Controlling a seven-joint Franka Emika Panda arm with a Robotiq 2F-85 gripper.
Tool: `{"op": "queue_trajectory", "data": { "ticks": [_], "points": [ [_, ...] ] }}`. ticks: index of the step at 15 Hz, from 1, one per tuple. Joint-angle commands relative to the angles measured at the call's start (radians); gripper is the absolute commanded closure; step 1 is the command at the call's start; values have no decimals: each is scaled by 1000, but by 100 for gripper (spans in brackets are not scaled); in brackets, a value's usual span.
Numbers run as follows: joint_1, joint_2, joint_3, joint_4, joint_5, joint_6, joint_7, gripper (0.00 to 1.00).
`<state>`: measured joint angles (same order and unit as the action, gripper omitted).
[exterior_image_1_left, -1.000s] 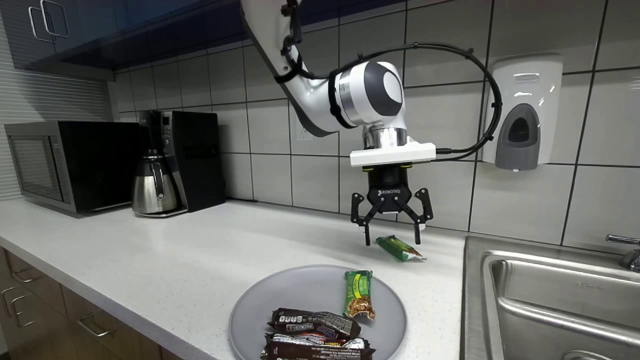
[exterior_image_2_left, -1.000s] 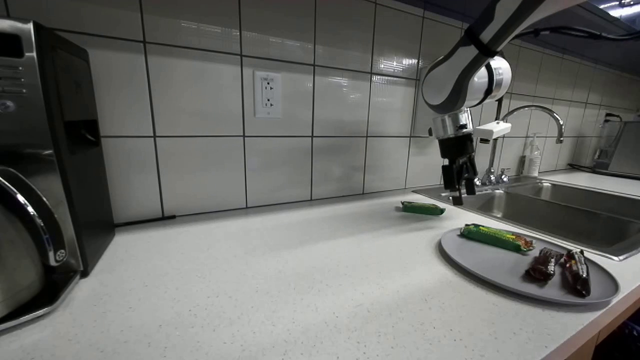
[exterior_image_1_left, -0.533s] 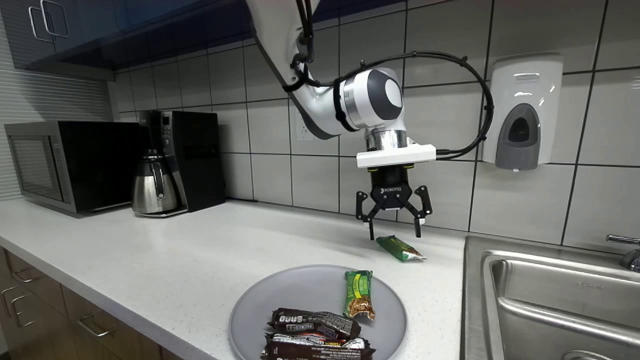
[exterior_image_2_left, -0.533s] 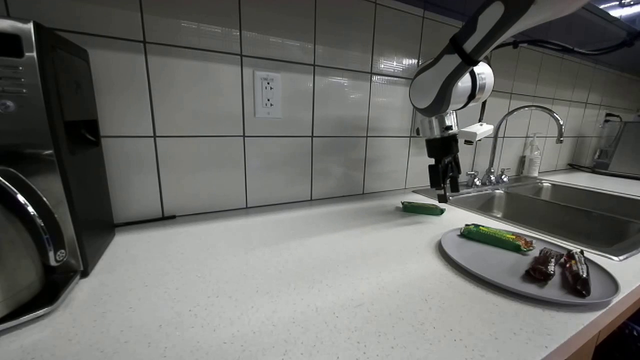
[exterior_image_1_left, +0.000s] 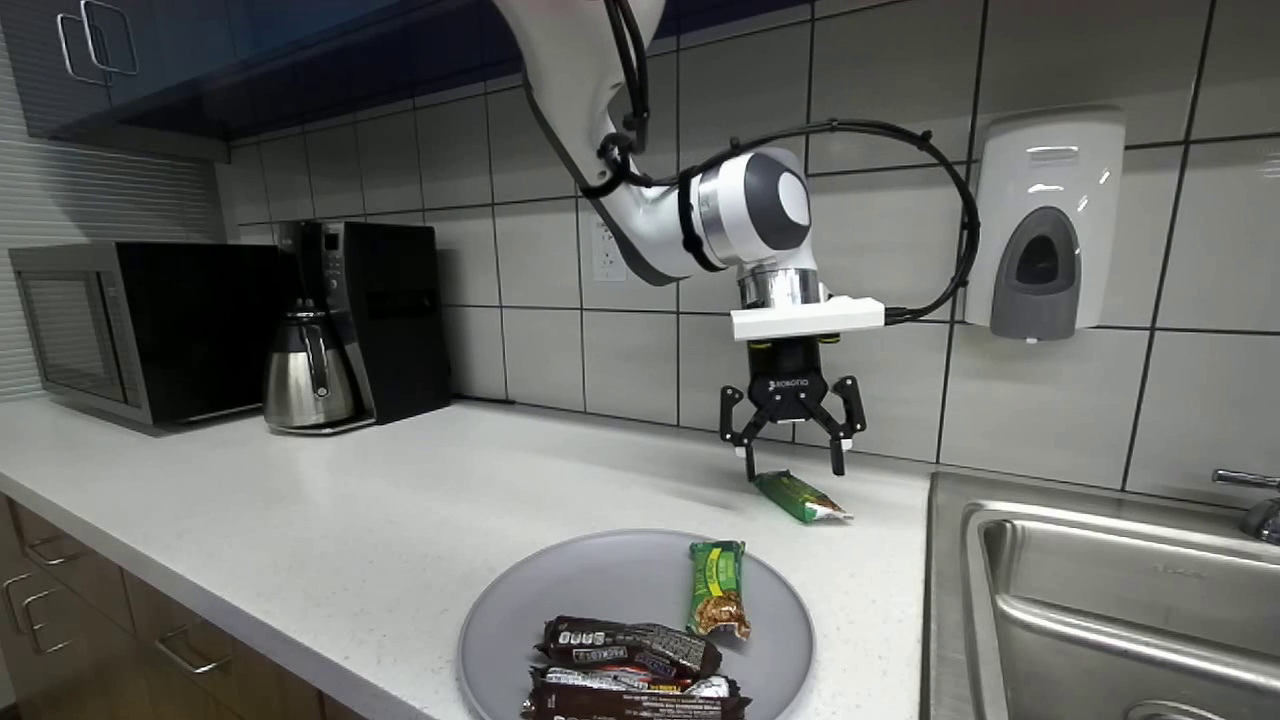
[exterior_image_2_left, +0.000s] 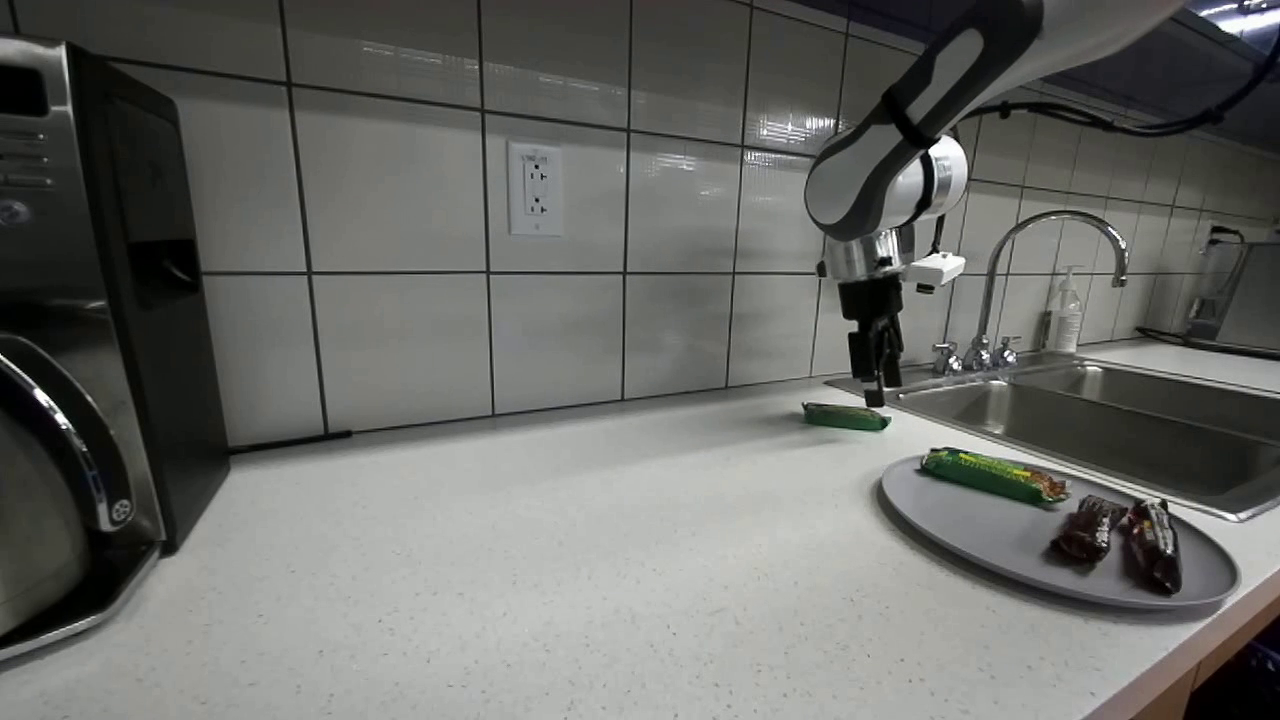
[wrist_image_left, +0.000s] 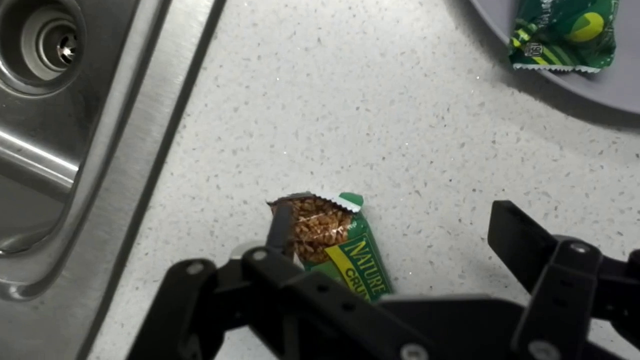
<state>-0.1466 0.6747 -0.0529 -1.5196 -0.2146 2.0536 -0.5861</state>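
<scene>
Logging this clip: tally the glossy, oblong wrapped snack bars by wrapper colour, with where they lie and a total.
Glossy green-wrapped oblong bars: 2 (one on the speckled white counter, one on the round, flat grey plate)
Glossy dark-brown-wrapped oblong bars: 2 (both on the plate)
Total: 4

In the wrist view, my gripper (wrist_image_left: 393, 204) covers one end of the green-wrapped bar (wrist_image_left: 337, 237), cutting its lettering short; whether they touch, I cannot tell. In an exterior view, the near rim of the gray plate (exterior_image_1_left: 590, 570) and the right side of the sink (exterior_image_1_left: 950, 580) run out of frame, and the brown wrappers (exterior_image_1_left: 640, 645) carry print too small to read.
</scene>
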Motion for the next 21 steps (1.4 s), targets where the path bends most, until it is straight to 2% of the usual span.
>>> {"op": "queue_trajectory", "data": {
  "ticks": [1, 21],
  "points": [
    [-31, 49, 28, 91, 15, -67, -68, 0],
    [-15, 215, 54, 325, 12, -190, -163, 0]
  ]
}}
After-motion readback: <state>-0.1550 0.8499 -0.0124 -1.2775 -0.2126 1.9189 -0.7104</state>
